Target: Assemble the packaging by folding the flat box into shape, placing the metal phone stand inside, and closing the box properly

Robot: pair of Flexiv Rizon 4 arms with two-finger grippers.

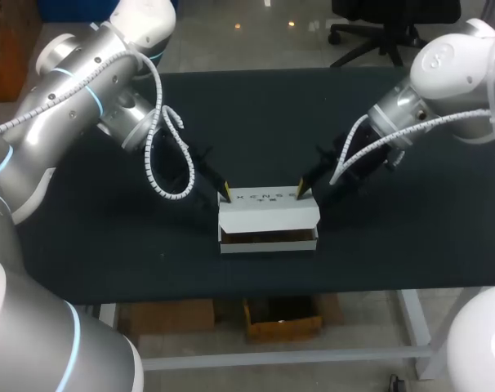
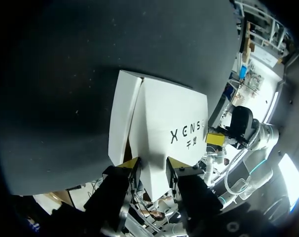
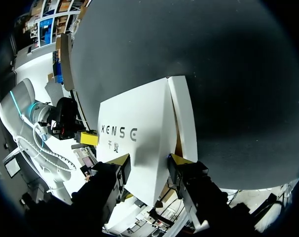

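Observation:
A white box (image 1: 268,214) stands near the middle of the black table, with its printed lid (image 2: 169,128) tilted slightly up. A narrow gap under the lid's front edge shows a brownish inside (image 1: 268,237), and I cannot make out the phone stand. My left gripper (image 1: 225,193) is at the lid's left end. In the left wrist view that end lies between the yellow fingertips (image 2: 130,164), touching both. My right gripper (image 1: 301,189) is at the lid's right end (image 3: 139,133), which fills the gap between its fingers (image 3: 176,162).
The black table (image 1: 394,245) stretches well past the box on both sides. Both arms come in low from the back corners. The front edge of the table lies a short way in front of the box.

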